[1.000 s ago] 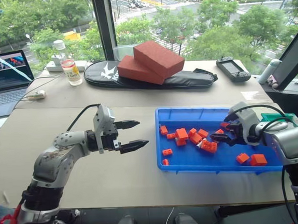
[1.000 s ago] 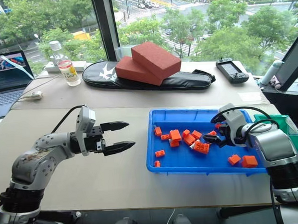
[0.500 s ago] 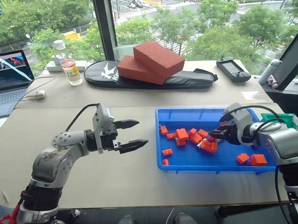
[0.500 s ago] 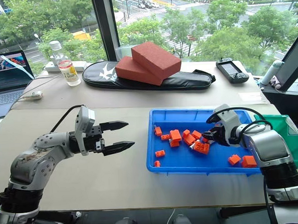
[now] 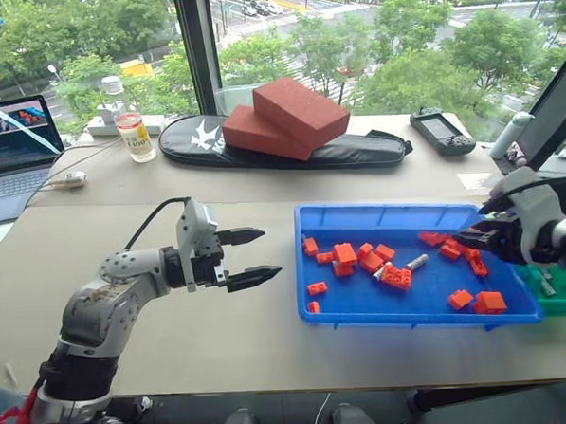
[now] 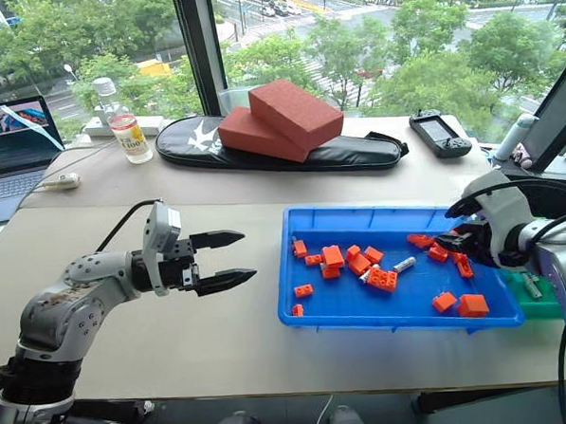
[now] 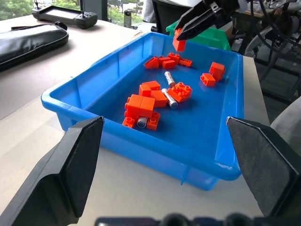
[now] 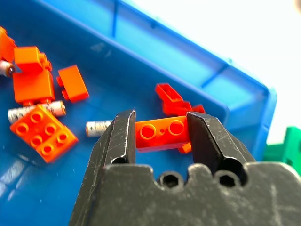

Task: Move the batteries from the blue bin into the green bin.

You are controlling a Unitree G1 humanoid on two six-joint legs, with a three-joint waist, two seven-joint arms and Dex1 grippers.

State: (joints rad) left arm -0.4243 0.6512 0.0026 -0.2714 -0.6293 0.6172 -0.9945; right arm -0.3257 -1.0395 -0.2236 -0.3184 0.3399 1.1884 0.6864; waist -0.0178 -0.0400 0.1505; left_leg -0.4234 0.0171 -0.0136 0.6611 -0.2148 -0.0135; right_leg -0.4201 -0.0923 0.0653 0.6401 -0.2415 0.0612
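The blue bin (image 5: 387, 209) lies on the table and holds orange toy bricks and batteries. One battery (image 5: 417, 261) lies near the tray's middle, and others (image 7: 169, 78) (image 8: 99, 126) lie among the bricks. My right gripper (image 5: 474, 235) hovers over the tray's right end, shut on an orange brick (image 8: 162, 132), not on a battery. The green bin (image 5: 563, 292) sits just right of the tray with a battery (image 6: 531, 285) inside. My left gripper (image 5: 257, 253) hangs open and empty over the table, left of the tray and pointing at it.
Two red foam blocks (image 5: 288, 117) rest on a black case (image 5: 280, 150) at the back. A handheld controller (image 5: 443, 130), a bottle (image 5: 134, 130) and a laptop (image 5: 13, 141) stand farther back. A window post (image 5: 553, 112) rises at the right.
My right gripper shut on an orange brick near the tray's right end, then lifted it up. The left arm stayed still.
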